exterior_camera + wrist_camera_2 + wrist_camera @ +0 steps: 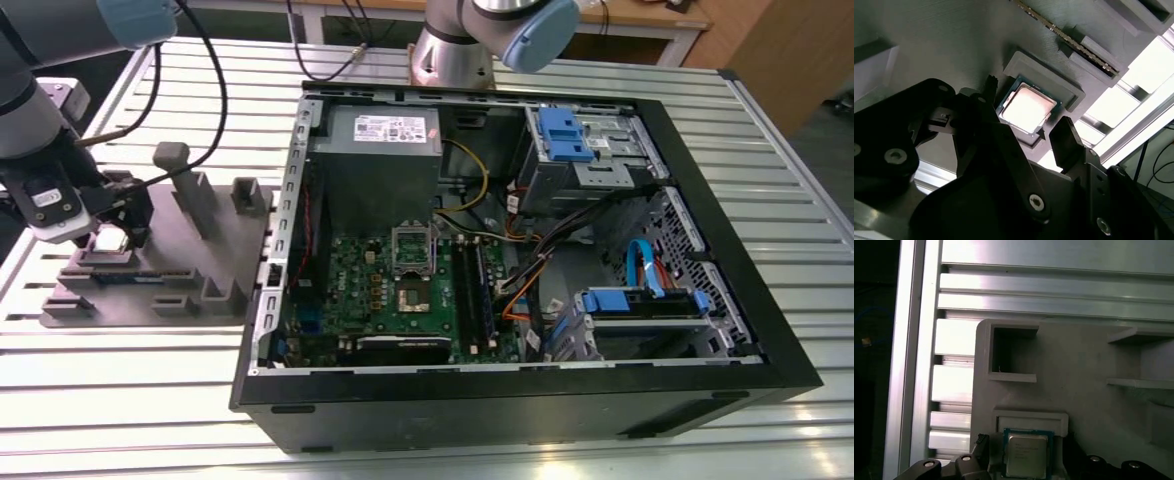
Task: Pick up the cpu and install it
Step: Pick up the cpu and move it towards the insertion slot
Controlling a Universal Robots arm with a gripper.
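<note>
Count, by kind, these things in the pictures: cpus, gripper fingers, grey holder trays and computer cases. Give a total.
cpu: 1
gripper fingers: 2
grey holder tray: 1
computer case: 1
Total: 5

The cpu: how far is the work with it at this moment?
Done: nothing yet; the small square silver cpu lies in its recess of the grey plastic holder. In hand: the black hand straddles it, jaws open. Left: the lift and the install on the green motherboard.
</note>
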